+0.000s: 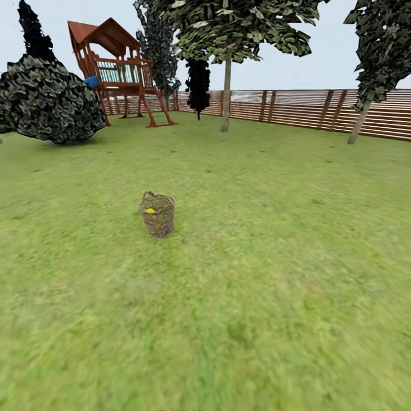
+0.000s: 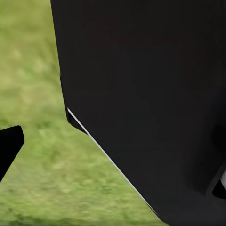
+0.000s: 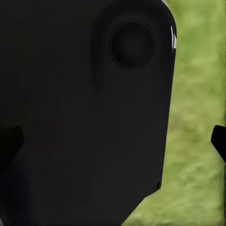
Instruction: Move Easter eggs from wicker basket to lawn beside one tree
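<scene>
Item, head view: small round brown open-weave wicker basket [image 1: 157, 214], upright on the broad mottled green lawn [image 1: 274, 274], a little left of centre, with a loop handle at its rim. Contents largely hidden by the weave; one patch of yellow egg [image 1: 150, 210] shows through the near wall, its pattern too small to read, and the number of eggs inside cannot be told. Item: tall tree with a straight pale grey-brown trunk [image 1: 226, 91] and blocky green leaves, well beyond the basket, near the brown slatted wooden fence [image 1: 319, 111]; its crown is cut off by the top edge. A second, leaning trunk [image 1: 359, 123] stands at far right, likewise cropped. Item: wooden play set with a red-brown roof [image 1: 117, 74] at rear left, partly masked by a large dark rounded bush [image 1: 51, 103]. Item, left wrist view: a black body panel [image 2: 150, 103] blocks most of the frame; a black fingertip [image 2: 9, 146] enters at one edge over blurred grass; jaw state cannot be told. Item, right wrist view: a black housing with a round recess [image 3: 84, 117] blocks most of the frame; a sliver of black fingertip [image 3: 219, 141] at the edge; jaw state cannot be told. The basket does not appear beside either fingertip, so its relation to the jaws cannot be judged.
</scene>
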Motion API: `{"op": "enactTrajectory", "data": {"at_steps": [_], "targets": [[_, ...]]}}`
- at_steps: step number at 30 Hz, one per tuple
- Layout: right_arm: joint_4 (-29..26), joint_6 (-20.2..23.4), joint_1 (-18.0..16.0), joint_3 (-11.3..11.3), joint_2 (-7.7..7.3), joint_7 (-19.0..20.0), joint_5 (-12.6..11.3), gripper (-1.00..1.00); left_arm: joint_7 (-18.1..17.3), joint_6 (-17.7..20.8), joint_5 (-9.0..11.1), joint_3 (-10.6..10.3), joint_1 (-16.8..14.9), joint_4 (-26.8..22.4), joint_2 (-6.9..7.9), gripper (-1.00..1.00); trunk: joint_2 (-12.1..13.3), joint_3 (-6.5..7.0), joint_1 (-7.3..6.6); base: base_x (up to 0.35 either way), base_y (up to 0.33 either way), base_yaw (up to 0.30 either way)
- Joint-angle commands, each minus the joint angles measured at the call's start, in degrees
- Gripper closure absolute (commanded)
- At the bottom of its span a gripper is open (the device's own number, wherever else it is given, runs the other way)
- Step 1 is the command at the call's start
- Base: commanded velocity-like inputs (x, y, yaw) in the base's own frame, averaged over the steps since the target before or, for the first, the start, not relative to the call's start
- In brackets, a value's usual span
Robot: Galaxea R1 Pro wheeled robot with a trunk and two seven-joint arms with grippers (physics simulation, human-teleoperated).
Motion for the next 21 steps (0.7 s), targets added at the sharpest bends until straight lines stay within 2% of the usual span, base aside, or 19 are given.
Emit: {"op": "enactTrajectory", "data": {"at_steps": [1,14,21], "targets": [[0.1,-0.2,0.0,0.0,0.0,0.0,0.0,-1.0,0.0,0.0,0.0,0.0,0.0,-0.1,-0.02,-1.0,0.0,-0.08,0.0,0.0,0.0,0.273],[0.1,-0.1,0.0,0.0,-0.07,0.1,0.0,-1.0,0.0,0.0,0.0,0.0,0.0,-0.1,-0.01,-1.0,0.0,-0.73,0.0,0.0,0.0,0.271],[0.1,0.1,0.0,0.0,-0.25,0.4,-0.1,-1.0,0.0,0.0,0.0,0.0,0.0,-0.1,-0.03,-1.0,0.0,-0.83,0.0,0.0,0.0,0.058]]}}
